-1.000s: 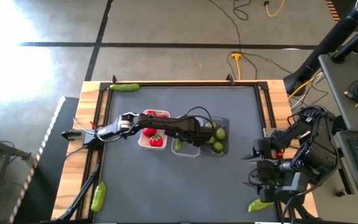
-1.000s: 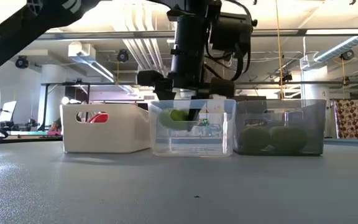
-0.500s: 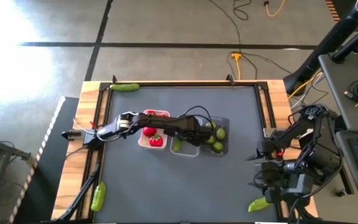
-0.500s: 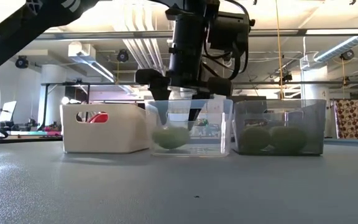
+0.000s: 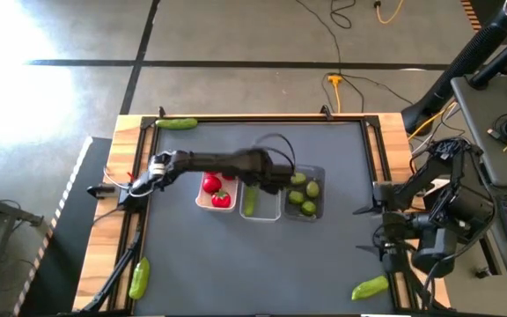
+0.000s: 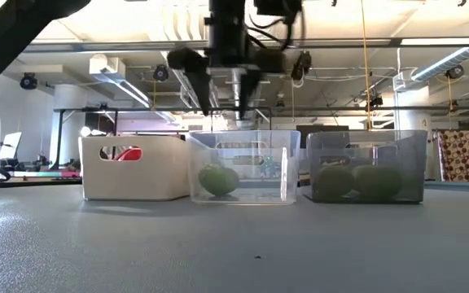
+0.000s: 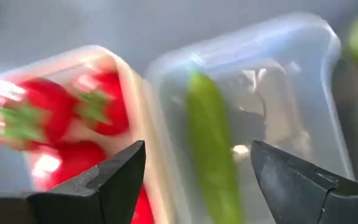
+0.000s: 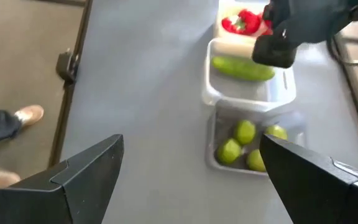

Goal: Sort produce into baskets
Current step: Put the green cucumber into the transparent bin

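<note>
My left gripper (image 5: pixel 269 179) hangs open above the clear basket (image 6: pixel 243 167), touching nothing. A long green cucumber (image 7: pixel 213 149) lies on that basket's floor, and the low view shows it end-on (image 6: pixel 218 179). On the clear basket's left stands the white basket (image 5: pixel 202 199), which holds red tomatoes (image 7: pixel 101 102). On its right the dark grey basket (image 6: pixel 366 167) holds limes (image 5: pixel 304 195). My right gripper (image 8: pixel 191 152) waits open, high over the table's right edge (image 5: pixel 365 231).
Loose cucumbers lie on the grey mat: at the far left corner (image 5: pixel 176 124), at the near left (image 5: pixel 139 277) and at the near right (image 5: pixel 370 287). Bare grey mat (image 5: pixel 236 264) stretches in front of the three baskets.
My left gripper has opened and let go of the cucumber, which has dropped from between the fingers onto the clear basket's floor. The gripper has then risen out of the basket.
</note>
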### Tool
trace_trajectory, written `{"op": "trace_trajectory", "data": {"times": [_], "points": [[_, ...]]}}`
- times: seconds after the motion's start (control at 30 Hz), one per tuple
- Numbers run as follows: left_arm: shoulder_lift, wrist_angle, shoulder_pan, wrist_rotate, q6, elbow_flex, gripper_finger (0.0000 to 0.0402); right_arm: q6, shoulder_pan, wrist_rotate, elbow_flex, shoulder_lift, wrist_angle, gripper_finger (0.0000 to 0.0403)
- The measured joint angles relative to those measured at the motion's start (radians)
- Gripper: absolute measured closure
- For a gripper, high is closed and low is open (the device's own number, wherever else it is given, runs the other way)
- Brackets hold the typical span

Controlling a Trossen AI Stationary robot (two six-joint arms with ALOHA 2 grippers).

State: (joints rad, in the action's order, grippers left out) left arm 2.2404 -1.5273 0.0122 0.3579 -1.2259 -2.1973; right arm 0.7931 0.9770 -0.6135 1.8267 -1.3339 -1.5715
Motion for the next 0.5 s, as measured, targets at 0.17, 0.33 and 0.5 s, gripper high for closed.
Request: {"op": "trace_trajectory", "data": {"times": [0.17, 0.33, 0.5], "points": [[-0.09, -0.043, 0.107, 0.054, 0.102, 0.035, 0.0129, -0.01, -0.016, -0.073, 0.0, 0.021, 0.0, 0.0035], [-0.202, -0.042, 0.276, 0.081, 0.245, 0.186, 0.0132, 0.007, -0.069, -0.094, -0.007, 0.026, 0.001, 0.0035], [-0.325, 0.048, 0.483, 0.08, 0.465, 0.418, 0.014, 0.025, -0.159, -0.094, -0.033, 0.025, 0.001, 0.0035]]}}
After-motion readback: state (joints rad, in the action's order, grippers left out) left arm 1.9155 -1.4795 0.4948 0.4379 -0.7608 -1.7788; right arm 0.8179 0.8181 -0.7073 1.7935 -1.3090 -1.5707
